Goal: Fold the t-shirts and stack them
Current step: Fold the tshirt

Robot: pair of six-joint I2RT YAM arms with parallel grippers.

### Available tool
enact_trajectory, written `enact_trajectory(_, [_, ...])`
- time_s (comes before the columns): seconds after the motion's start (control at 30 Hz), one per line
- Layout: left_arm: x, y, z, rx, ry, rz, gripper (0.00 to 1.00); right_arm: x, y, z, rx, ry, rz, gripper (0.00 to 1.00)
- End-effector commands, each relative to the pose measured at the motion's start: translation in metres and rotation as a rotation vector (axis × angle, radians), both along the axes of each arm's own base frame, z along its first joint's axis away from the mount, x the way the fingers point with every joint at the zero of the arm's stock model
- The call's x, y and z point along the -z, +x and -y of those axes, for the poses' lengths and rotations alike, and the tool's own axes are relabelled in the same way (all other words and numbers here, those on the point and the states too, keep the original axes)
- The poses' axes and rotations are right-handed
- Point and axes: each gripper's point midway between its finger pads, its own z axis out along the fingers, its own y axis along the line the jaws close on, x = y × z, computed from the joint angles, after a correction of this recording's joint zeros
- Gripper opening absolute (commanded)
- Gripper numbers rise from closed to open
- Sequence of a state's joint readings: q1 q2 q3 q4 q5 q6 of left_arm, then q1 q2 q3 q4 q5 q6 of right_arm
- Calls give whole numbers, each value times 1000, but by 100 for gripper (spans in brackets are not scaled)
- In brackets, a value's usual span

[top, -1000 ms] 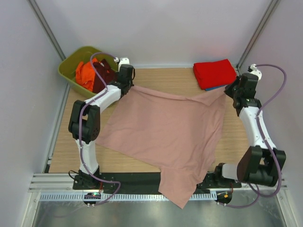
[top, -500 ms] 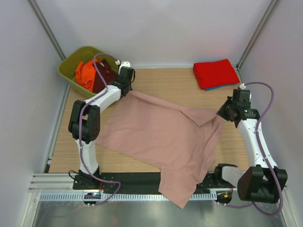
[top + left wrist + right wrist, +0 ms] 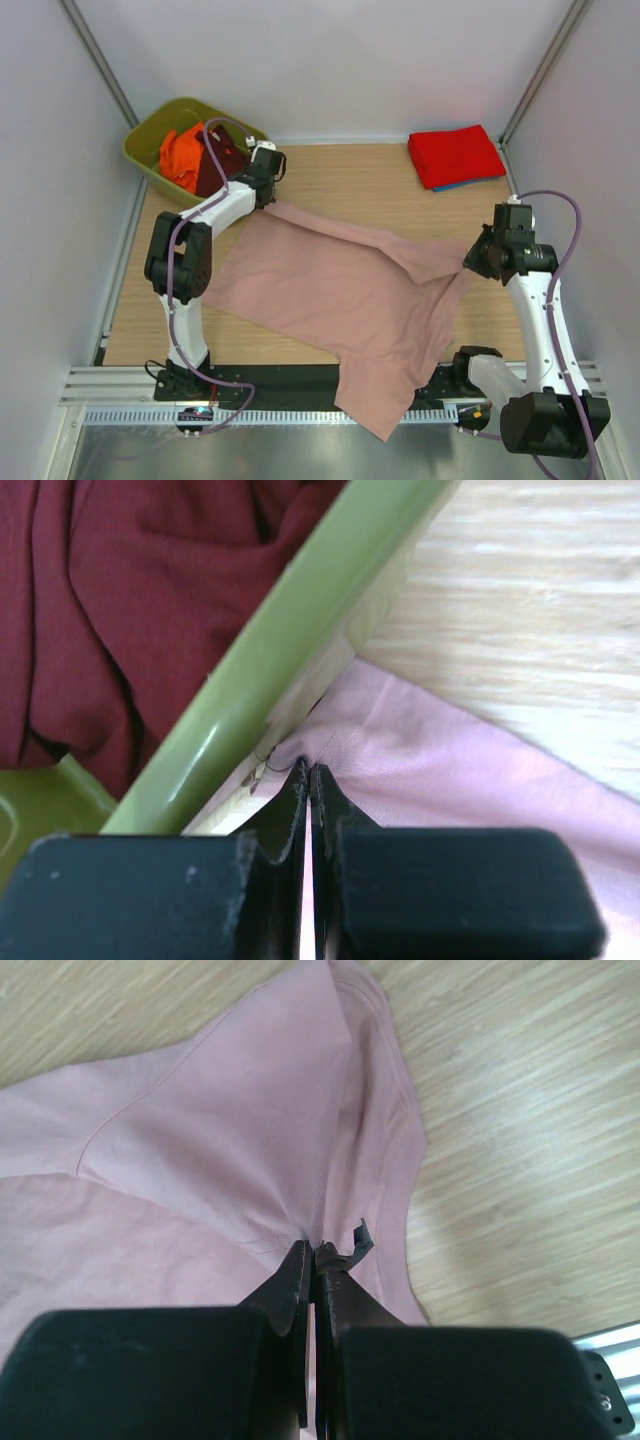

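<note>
Pink t-shirt (image 3: 340, 290) pinched by left hand (image 3: 308, 771) and right hand (image 3: 315, 1250).

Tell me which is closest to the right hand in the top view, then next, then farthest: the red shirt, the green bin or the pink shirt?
1. pink shirt: nearest, pinched in the right hand.
2. red shirt: folded at the back right.
3. green bin: farthest, in the back left corner.

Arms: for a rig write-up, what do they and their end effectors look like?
Both the left arm and right arm have white links with black joints; a lilac cable runs along each. The left end effector and right end effector are black, tapering to thin tips.
</note>
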State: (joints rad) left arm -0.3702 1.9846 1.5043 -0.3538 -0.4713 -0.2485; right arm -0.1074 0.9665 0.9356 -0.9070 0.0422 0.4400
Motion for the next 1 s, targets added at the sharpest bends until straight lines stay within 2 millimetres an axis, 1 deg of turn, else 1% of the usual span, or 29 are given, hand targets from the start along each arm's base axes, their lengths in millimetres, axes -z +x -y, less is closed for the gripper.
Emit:
enact_trajectory(0.0, [-4,-4,-21,-42,65,-21,0,-9,-11,3,5,-22,-17,1])
enact_trajectory(0.07, [1,-8,-23,-45,75,-39,0,-11,-14,-2,-4,4,-42,1])
enact_trajectory(0.17, [3,-11,-25,-49,86,-52,0,0,-30,-11,-4,45,-113,1])
enact_trajectory(0.27, [7,-13,-25,-51,87,-67,0,4,-39,-12,12,37,-131,1])
enact_trajectory(0.3, [9,-13,-25,-51,86,-72,0,5,-43,-9,27,18,-150,1])
enact_trajectory(0.33, [10,-14,-24,-47,87,-76,0,4,-43,-8,30,15,-158,1])
enact_trajectory(0.43, [16,-16,-24,-45,96,-92,0,10,-46,-10,25,24,-200,1])
enact_trajectory(0.63, [24,-19,-19,-33,114,-113,0,14,-48,-13,15,17,-210,1])
enact_trajectory(0.67, [25,-19,-18,-33,114,-115,1,15,-49,-14,12,20,-218,4])
enact_trajectory(0.73, [25,-21,-20,-42,117,-118,16,16,-51,-17,-1,29,-226,11])
enact_trajectory(0.77, [26,-23,-22,-57,114,-117,26,16,-52,-18,-4,31,-229,21])
enact_trajectory(0.8, [24,-24,-22,-59,114,-117,40,15,-54,-20,-13,33,-223,24])
enact_trajectory(0.83, [24,-26,-22,-64,110,-118,45,13,-55,-21,-21,39,-220,27])
enact_trajectory(0.87, [18,-29,-23,-77,99,-107,47,12,-59,-22,-25,41,-232,32])
enact_trajectory(0.9, [14,-30,-23,-85,97,-95,50,8,-60,-21,-29,36,-219,34])
enact_trajectory(0.93, [11,-32,-24,-93,94,-90,51,7,-60,-22,-33,36,-218,36])
enact_trajectory(0.97, [3,-33,-22,-105,77,-69,53,5,-59,-22,-35,36,-212,39])
